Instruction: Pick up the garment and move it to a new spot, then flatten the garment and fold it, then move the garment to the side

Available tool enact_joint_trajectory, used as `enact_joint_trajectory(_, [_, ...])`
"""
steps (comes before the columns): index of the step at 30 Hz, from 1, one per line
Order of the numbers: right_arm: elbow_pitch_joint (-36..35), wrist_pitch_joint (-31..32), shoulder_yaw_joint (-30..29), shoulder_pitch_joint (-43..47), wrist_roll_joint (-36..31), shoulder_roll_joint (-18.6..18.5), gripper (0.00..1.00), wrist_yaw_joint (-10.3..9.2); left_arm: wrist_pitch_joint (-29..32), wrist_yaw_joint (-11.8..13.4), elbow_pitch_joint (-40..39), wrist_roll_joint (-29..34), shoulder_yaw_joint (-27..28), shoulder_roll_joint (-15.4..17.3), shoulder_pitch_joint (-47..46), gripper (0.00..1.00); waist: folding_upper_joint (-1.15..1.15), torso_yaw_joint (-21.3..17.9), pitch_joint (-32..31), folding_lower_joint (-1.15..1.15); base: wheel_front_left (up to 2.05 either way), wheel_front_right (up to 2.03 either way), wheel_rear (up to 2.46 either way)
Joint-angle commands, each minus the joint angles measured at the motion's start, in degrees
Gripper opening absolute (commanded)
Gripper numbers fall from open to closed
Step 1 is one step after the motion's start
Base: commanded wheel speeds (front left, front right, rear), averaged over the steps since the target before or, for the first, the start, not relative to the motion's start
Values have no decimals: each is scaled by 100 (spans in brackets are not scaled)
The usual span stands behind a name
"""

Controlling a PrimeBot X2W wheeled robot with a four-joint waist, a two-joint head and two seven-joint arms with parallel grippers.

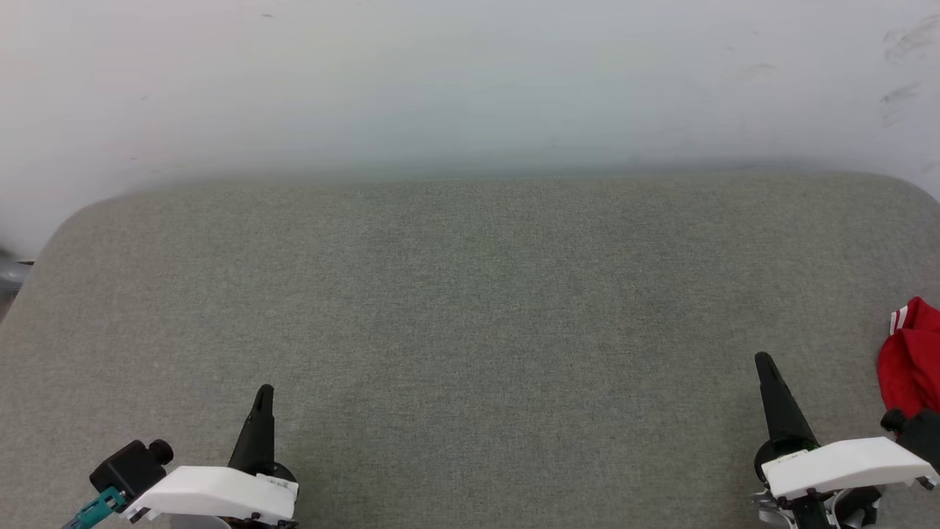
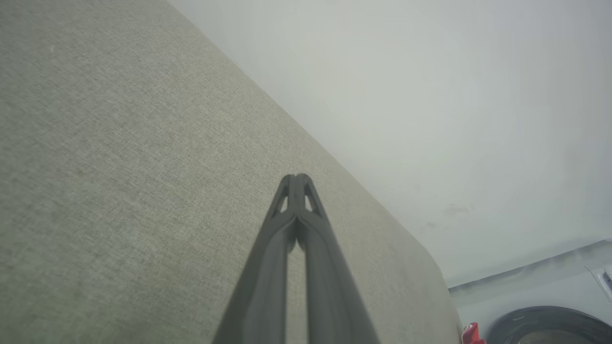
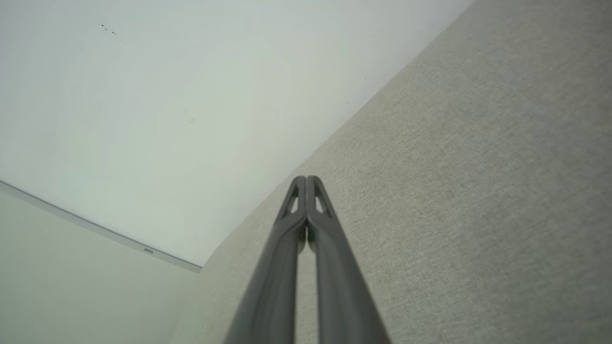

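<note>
The red shirt [image 1: 910, 367] is lying bunched up at the far right edge of the grey cloth-covered table [image 1: 470, 308], partly cut off by the edge of the head view. A bit of its red-and-white striped trim is showing at the top of the heap. In the left wrist view a small red scrap of it [image 2: 471, 333] is peeking out past the table's rounded corner.

The right gripper [image 1: 764, 360] is hovering at the near right, just left of the shirt and apart from it. Its two dark fingers are pressing together at the tips and holding nothing, as the right wrist view [image 3: 306, 177] is also showing. The left gripper [image 1: 264, 391] is sitting at the near left, well apart from the shirt, its fingers likewise pinched together on nothing [image 2: 296, 177]. Both are pointing toward the white wall [image 1: 470, 81] rising behind the table's far edge.
</note>
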Motion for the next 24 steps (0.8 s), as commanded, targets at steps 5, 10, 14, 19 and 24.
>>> enact_joint_trajectory(5, [-16, 92, -52, -194, 455, -15, 0, -1, 116, -54, -14, -473, 68, 13, -190, 0, 0, 5, 1, -1, 0, 0, 0])
enact_joint_trajectory(10, [6, 158, -82, -204, 772, -14, 0, -1, 202, -66, 17, -810, 104, 5, -222, 0, 0, 9, 2, -1, 0, 0, 0])
enact_joint_trajectory(14, [21, 209, -105, -224, 1012, -14, 0, -1, 272, -85, 40, -1067, 130, -1, -261, 0, 0, 12, 2, -1, 0, 0, 0])
enact_joint_trajectory(19, [40, 270, -130, -249, 1303, -13, 0, -1, 350, -105, 69, -1376, 155, -8, -302, 0, 0, 16, 3, -1, 0, 0, 0])
enact_joint_trajectory(24, [59, 334, -155, -272, 1582, -12, 0, -2, 429, -118, 92, -1670, 187, -14, -325, 0, 0, 20, 4, -1, 0, 0, 0])
